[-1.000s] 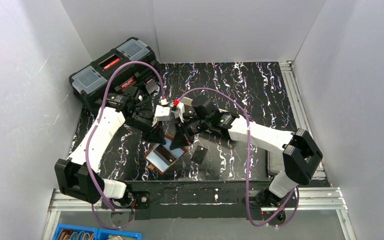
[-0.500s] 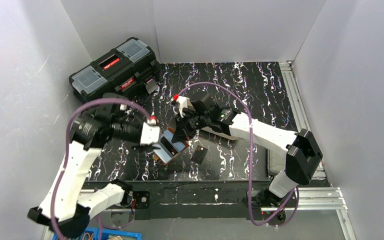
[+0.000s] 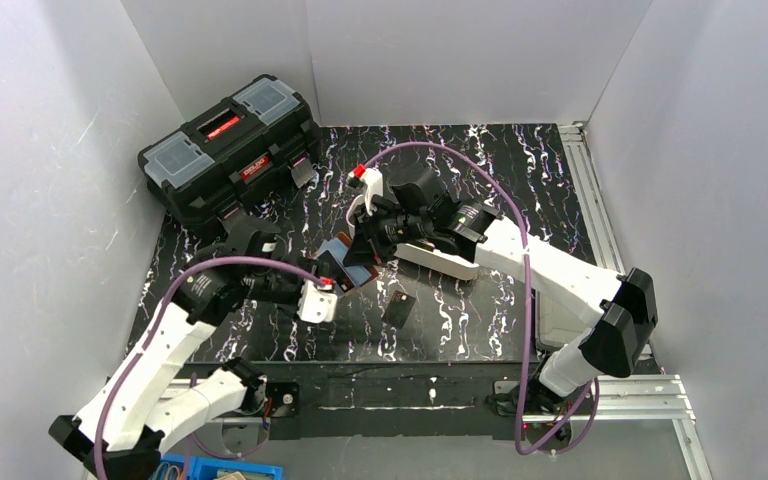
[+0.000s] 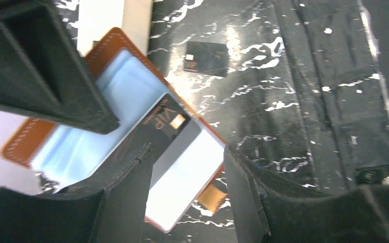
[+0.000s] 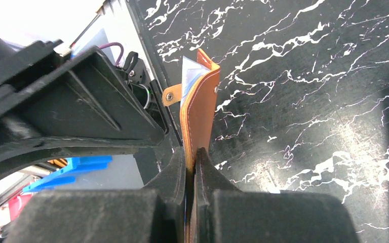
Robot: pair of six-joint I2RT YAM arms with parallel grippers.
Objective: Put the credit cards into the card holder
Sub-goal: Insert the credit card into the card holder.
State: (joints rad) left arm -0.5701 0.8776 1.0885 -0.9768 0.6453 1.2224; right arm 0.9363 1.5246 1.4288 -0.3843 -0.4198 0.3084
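While right end effector [image 5: 192, 154] clamps card holder [image 5: 200, 111], left end effector [image 4: 188, 159] gapes empty beside one partly inserted credit card [image 4: 162, 129].

Table: black top with white marble veining [image 3: 520, 180]; white walls on three sides; metal rails [image 3: 588, 190] along its right and near edges
Far left corner: black toolbox [image 3: 230, 150], lying askew to the table's edges; red label and two clear-lidded compartments on its top
By the toolbox: small grey flat piece [image 3: 303, 175] just beside its right end; too small to tell what it is
Middle: long white tray [image 3: 435, 258], lying slantwise; partly covered by the right arm
Near middle: one dark card [image 3: 398, 307], flat on the table; apart from the tray; a small pale square near one corner
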